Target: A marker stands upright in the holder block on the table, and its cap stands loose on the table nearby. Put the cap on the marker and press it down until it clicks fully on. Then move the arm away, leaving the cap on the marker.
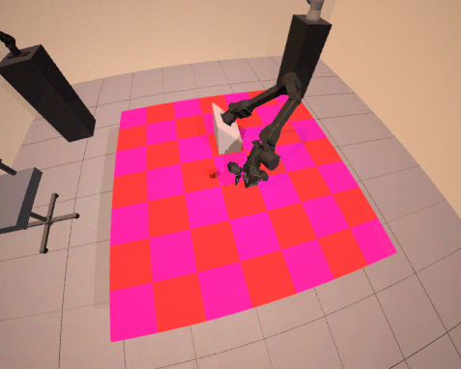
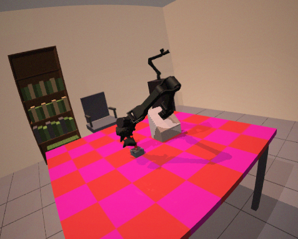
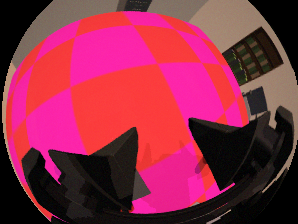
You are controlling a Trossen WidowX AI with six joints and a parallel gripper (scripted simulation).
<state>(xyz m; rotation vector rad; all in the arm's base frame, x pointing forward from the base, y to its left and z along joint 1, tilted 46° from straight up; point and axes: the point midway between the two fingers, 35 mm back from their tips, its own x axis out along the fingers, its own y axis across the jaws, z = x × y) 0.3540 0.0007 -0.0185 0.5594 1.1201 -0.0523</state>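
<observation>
Top view: arm reaches from white wedge-shaped mount over checkered table (image 1: pixel 144 309); gripper (image 1: pixel 247 178) low above holder block, hiding block and marker. Cap (image 1: pixel 212 174) stands loose on table, left of gripper, apart.

Exterior view: gripper (image 2: pixel 129 142) directly over holder block (image 2: pixel 137 152), marker (image 2: pixel 135 146) protruding just beneath.

Wrist view: fingers partly spread, nothing between them; checkered table below.
</observation>
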